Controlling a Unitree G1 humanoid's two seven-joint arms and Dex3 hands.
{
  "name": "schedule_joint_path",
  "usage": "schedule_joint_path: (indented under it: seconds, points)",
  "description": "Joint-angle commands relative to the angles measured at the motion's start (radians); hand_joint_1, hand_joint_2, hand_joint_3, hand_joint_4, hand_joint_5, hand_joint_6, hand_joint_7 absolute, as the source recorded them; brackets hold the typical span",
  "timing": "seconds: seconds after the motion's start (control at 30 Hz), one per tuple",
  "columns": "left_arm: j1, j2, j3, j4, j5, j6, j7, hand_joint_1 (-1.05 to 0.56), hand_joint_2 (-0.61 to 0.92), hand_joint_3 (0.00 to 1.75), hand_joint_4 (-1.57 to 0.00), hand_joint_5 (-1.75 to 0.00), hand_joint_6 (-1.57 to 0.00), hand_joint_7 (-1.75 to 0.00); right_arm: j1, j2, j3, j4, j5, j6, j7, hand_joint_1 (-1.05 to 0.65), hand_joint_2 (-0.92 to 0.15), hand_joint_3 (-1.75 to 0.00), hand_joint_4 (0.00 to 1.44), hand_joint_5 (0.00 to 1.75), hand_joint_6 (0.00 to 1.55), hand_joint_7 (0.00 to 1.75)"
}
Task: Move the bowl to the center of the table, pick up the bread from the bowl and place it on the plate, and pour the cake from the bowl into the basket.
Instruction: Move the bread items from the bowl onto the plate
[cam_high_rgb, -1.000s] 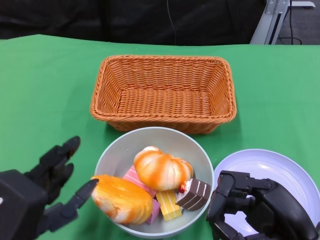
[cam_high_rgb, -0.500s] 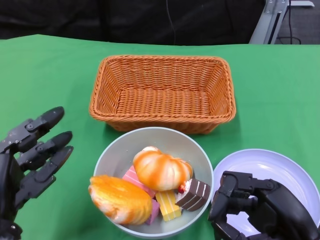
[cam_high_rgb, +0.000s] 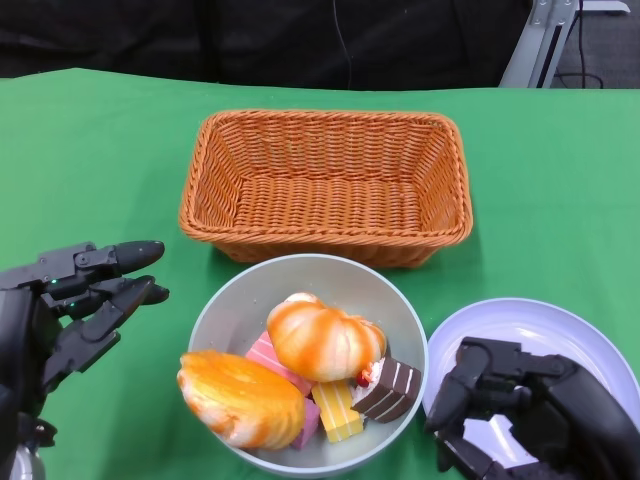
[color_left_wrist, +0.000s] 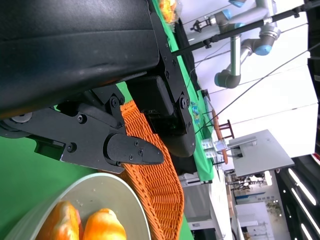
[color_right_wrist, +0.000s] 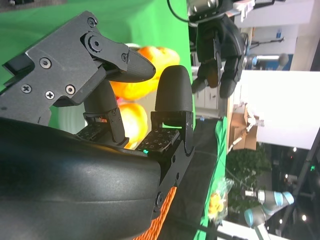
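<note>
A pale grey bowl (cam_high_rgb: 300, 263) sits at the near middle of the green table, just in front of the basket (cam_high_rgb: 325, 185). It holds two orange bread rolls, one in the middle (cam_high_rgb: 325, 340) and one at its left rim (cam_high_rgb: 240, 398), plus pink, yellow and chocolate cake pieces (cam_high_rgb: 388, 388). My left hand (cam_high_rgb: 75, 300) hovers left of the bowl with fingers half closed, touching nothing. Over the white plate (cam_high_rgb: 535, 325) my right hand (cam_high_rgb: 530, 410) hangs with fingers curled in and nothing in them. The left wrist view shows the bowl (color_left_wrist: 100, 190) and bread (color_left_wrist: 105, 227).
The woven orange basket stands beyond the bowl and has nothing in it; its wall also shows in the left wrist view (color_left_wrist: 155, 175). The plate lies right of the bowl near the table's front edge. Green cloth spreads to both sides.
My left hand has drawn back from the left bread roll and now hovers to the left with fingers pointing at the bowl. The right hand slid slightly right, away from the bowl's rim.
</note>
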Motion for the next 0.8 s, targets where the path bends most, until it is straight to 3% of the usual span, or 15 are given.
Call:
schedule_joint_path:
  seconds: [0.03,0.07,0.13,0.17,0.23,0.4,0.47,0.53,0.6,0.67,0.8]
  points:
    - [-0.018,0.010,0.014,0.037,0.022,-0.031,0.029,-0.18,0.92,0.25,-0.80,-1.21,-1.13,-0.34,-0.002,-0.015,-0.021,-0.005,0.008,-0.016,-0.005,-0.15,-0.43,-1.08,0.71,1.52,0.74,1.14]
    - [-0.020,0.009,0.015,0.043,0.025,-0.035,0.032,-0.18,0.92,0.25,-0.80,-1.24,-1.02,-0.56,-0.003,-0.015,-0.024,-0.005,0.008,-0.018,-0.005,-0.15,-0.43,-1.08,0.71,1.52,0.73,1.13]
    - [-0.027,0.007,0.019,0.068,0.036,-0.048,0.045,-0.18,0.92,0.27,-0.80,-1.28,-0.92,-0.78,-0.003,-0.017,-0.033,-0.011,0.017,-0.015,-0.006,-0.15,-0.44,-1.06,0.70,1.50,0.71,1.11]
    - [-0.029,0.007,0.021,0.080,0.039,-0.057,0.051,-0.18,0.92,0.27,-0.80,-1.29,-0.90,-0.83,-0.001,-0.021,-0.040,-0.026,0.023,-0.004,-0.008,-0.15,-0.45,-1.05,0.69,1.49,0.71,1.10]
    - [-0.029,0.004,0.024,0.092,0.032,-0.067,0.055,-0.19,0.92,0.27,-0.79,-1.34,-0.84,-0.93,0.007,-0.033,-0.053,-0.070,0.026,0.021,-0.015,-0.23,-0.54,-0.86,0.65,1.47,0.69,1.01]
    - [-0.018,-0.010,0.022,0.086,0.020,-0.068,0.059,-0.19,0.92,0.28,-0.77,-1.37,-0.80,-0.98,0.021,-0.053,-0.068,-0.169,0.039,0.077,-0.033,-0.30,-0.64,-0.62,0.58,1.42,0.63,0.91]
    - [-0.014,-0.014,0.021,0.085,0.020,-0.068,0.058,-0.18,0.92,0.28,-0.76,-1.37,-0.79,-1.00,0.028,-0.059,-0.071,-0.220,0.025,0.097,-0.050,-0.34,-0.77,-0.35,0.55,1.41,0.59,0.85]
    - [-0.013,-0.016,0.020,0.087,0.023,-0.071,0.057,-0.17,0.92,0.28,-0.76,-1.37,-0.78,-1.01,0.033,-0.071,-0.070,-0.269,-0.008,0.119,-0.070,-0.37,-0.84,-0.20,0.53,1.41,0.55,0.80]
    - [-0.015,-0.018,0.020,0.094,0.019,-0.075,0.054,-0.17,0.92,0.28,-0.76,-1.37,-0.78,-1.01,0.036,-0.087,-0.066,-0.330,-0.058,0.151,-0.092,-0.38,-0.87,-0.16,0.52,1.41,0.54,0.79]
    - [-0.018,-0.021,0.021,0.103,0.016,-0.080,0.052,-0.16,0.92,0.28,-0.76,-1.36,-0.78,-1.01,0.035,-0.108,-0.057,-0.408,-0.125,0.196,-0.115,-0.43,-0.91,-0.07,0.50,1.29,0.51,0.68]
    - [-0.019,-0.023,0.019,0.109,0.015,-0.086,0.051,-0.16,0.92,0.29,-0.76,-1.36,-0.78,-1.01,0.012,-0.122,-0.034,-0.470,-0.191,0.257,-0.135,-0.45,-0.92,-0.04,0.50,1.23,0.50,0.64]
